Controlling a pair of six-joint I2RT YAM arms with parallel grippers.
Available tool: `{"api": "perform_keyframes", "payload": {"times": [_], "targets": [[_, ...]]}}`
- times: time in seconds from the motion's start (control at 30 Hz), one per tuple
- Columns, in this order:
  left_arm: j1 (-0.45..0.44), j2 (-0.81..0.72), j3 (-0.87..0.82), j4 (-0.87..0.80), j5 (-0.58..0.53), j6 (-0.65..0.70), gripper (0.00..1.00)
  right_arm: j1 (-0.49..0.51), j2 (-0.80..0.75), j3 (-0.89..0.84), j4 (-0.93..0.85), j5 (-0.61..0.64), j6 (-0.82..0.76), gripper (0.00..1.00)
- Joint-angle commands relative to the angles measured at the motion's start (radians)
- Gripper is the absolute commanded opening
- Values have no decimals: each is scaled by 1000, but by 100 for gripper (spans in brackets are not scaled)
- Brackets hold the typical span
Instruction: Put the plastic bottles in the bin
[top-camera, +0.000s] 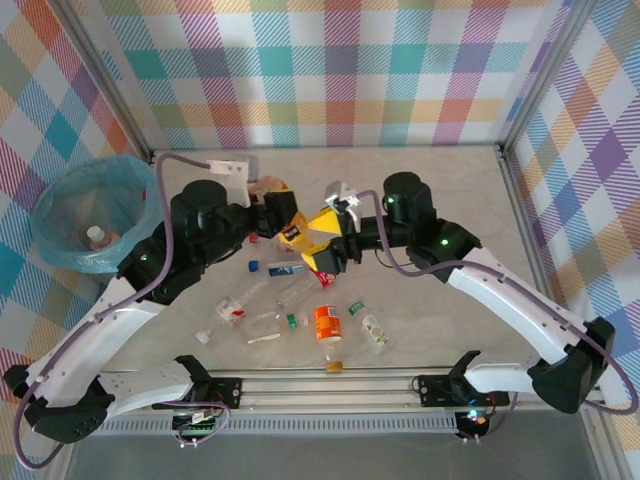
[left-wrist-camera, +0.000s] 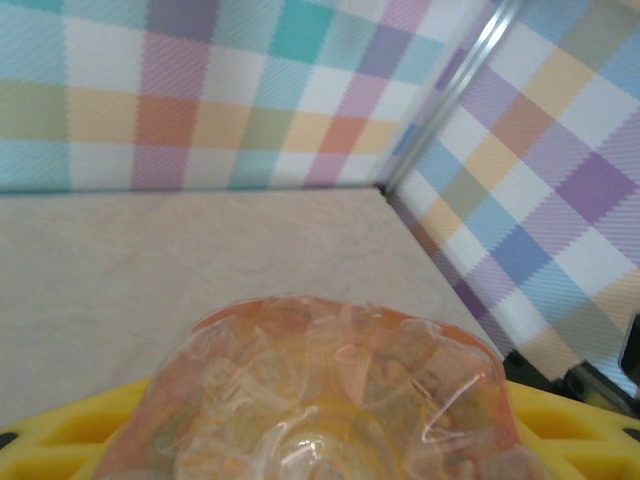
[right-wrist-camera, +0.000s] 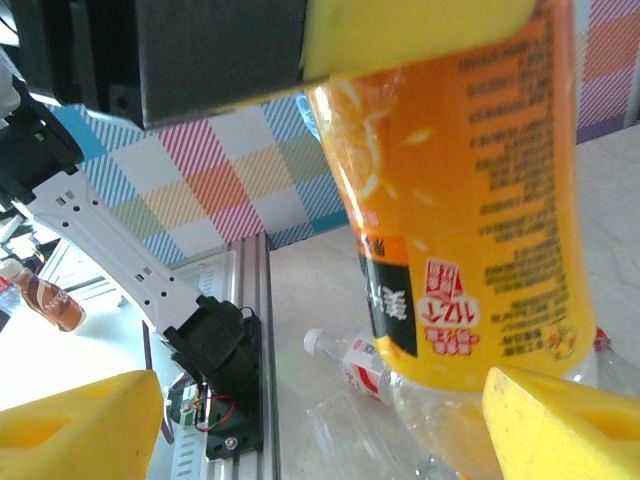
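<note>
Small plastic bottles lie scattered on the pale tabletop near the arm bases. Above them, the left fingers clamp an orange-labelled plastic bottle. The right fingers stand spread apart around it. Far left sits the round, teal-bagged bin.

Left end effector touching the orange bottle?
Touching. Right wrist view: a yellow finger of the left end effector lies flat against the orange bottle; left wrist view has the bottle's base wedged between its fingers.
</note>
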Motion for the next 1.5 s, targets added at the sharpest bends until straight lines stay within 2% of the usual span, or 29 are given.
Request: {"api": "perform_keyframes", "payload": {"times": [0.0,0.17,0.4,0.57,0.77,0.97,1.07,1.27,1.47], "targets": [[31,-41,39,-38,-72,40,48,35,53,58,43,61,6,83],[67,-68,54,-92,-117,62,48,77,139,122,56,69,28,82],[89,-85,122,-171,-263,162,48,115,258,229,59,81,77,80],[123,-84,165,-195,-371,248,48,128,357,311,111,93,232,77],[175,-61,241,-167,-436,351,47,150,490,471,92,147,347,75],[269,12,345,-158,-507,437,46,193,622,668,55,155,381,73],[350,42,379,-155,-501,446,46,222,687,776,21,147,381,72],[544,97,412,-153,-396,424,46,270,785,939,-44,134,375,72],[787,155,381,-169,-215,329,45,309,837,1003,-74,140,367,72]]}}
